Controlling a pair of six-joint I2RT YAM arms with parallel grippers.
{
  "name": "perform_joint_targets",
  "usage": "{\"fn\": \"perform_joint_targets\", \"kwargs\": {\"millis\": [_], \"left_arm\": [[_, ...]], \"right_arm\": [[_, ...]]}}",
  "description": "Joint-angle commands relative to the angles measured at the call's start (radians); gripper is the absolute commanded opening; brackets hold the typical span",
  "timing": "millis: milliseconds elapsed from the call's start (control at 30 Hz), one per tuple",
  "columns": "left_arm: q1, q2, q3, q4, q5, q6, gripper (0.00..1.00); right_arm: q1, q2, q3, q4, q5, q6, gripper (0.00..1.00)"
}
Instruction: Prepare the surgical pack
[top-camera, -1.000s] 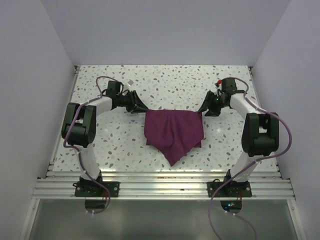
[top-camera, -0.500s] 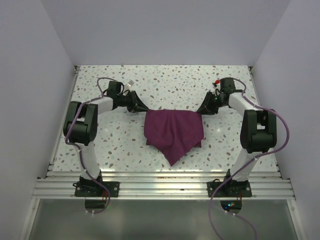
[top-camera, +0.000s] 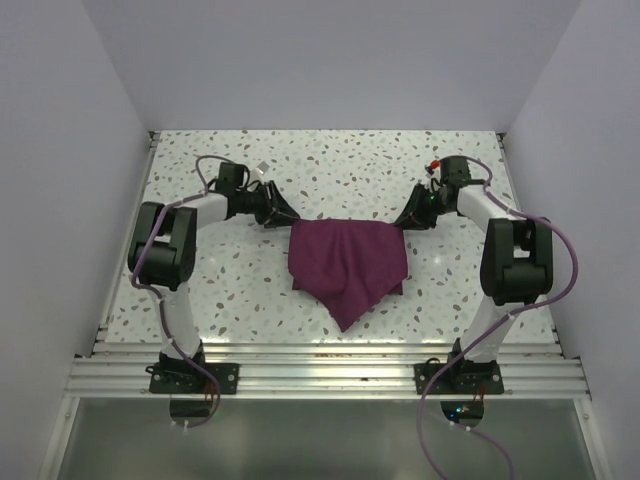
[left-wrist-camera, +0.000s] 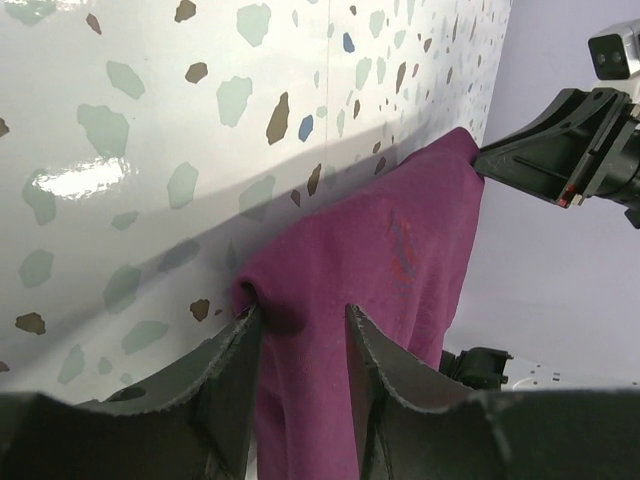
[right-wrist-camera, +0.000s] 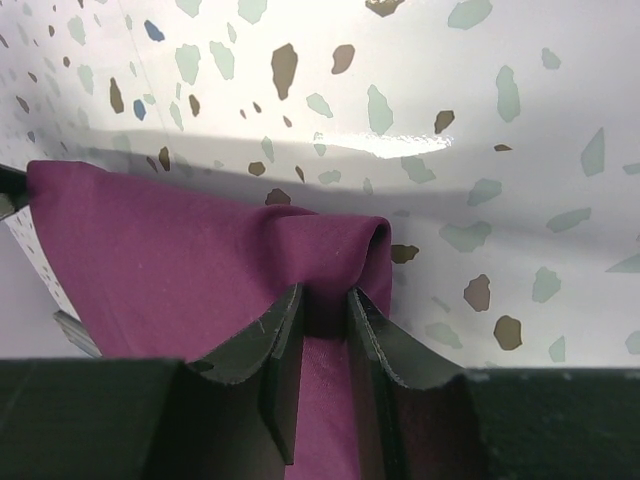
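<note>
The surgical pack (top-camera: 346, 264) is a deep purple-maroon cloth lying on the speckled table, its far edge straight and its near end coming to a point. My left gripper (top-camera: 285, 213) is at the cloth's far left corner. In the left wrist view (left-wrist-camera: 298, 322) cloth (left-wrist-camera: 390, 250) fills the gap between its jaws. My right gripper (top-camera: 408, 217) is at the far right corner. In the right wrist view (right-wrist-camera: 327, 300) its jaws pinch a bunched fold of cloth (right-wrist-camera: 190, 260) that puffs over the fingertips. The right gripper's finger (left-wrist-camera: 560, 150) shows across the cloth in the left wrist view.
White walls close in the table (top-camera: 330, 160) on the left, back and right. A metal rail (top-camera: 320, 375) with both arm bases runs along the near edge. A small red part (top-camera: 438, 162) sits on the right wrist.
Both arms' elbows have shifted slightly toward the back. The grippers stay at the cloth's far corners and the cloth's shape is unchanged.
</note>
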Motion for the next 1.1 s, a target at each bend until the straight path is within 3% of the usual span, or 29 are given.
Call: {"fn": "perform_joint_targets", "kwargs": {"millis": [0, 167, 233, 333, 367, 567, 833, 933, 1000, 1067], "left_arm": [[-0.014, 0.016, 0.041, -0.019, -0.008, 0.013, 0.41], [-0.025, 0.032, 0.053, 0.006, 0.0, -0.006, 0.34], [-0.027, 0.046, 0.058, 0.009, 0.003, -0.018, 0.25], [-0.025, 0.049, 0.064, -0.008, -0.012, -0.01, 0.05], [-0.022, 0.044, 0.062, -0.016, -0.017, -0.007, 0.0], [0.004, 0.001, 0.01, -0.019, -0.066, 0.001, 0.0], [0.016, -0.005, 0.036, -0.068, -0.063, 0.047, 0.0], [0.015, -0.009, 0.039, -0.073, -0.049, 0.056, 0.29], [0.015, -0.036, 0.033, -0.091, -0.048, 0.07, 0.43], [0.015, -0.069, 0.015, -0.102, -0.038, 0.093, 0.47]], "right_arm": [[-0.001, 0.002, 0.032, 0.011, -0.025, -0.013, 0.27], [0.001, 0.016, 0.035, 0.014, -0.031, -0.016, 0.21], [-0.001, 0.025, 0.035, 0.01, -0.029, -0.015, 0.17], [-0.001, 0.025, 0.042, -0.001, -0.012, -0.018, 0.0], [-0.002, 0.023, 0.047, -0.015, 0.033, -0.025, 0.0], [-0.07, 0.026, 0.066, -0.039, 0.084, -0.041, 0.0], [-0.079, 0.036, 0.061, -0.02, -0.003, -0.038, 0.0], [-0.079, 0.005, 0.035, -0.019, -0.032, -0.001, 0.39], [-0.079, -0.039, 0.01, -0.038, -0.042, -0.001, 0.46], [-0.081, -0.07, -0.005, -0.068, -0.034, -0.009, 0.56]]}}
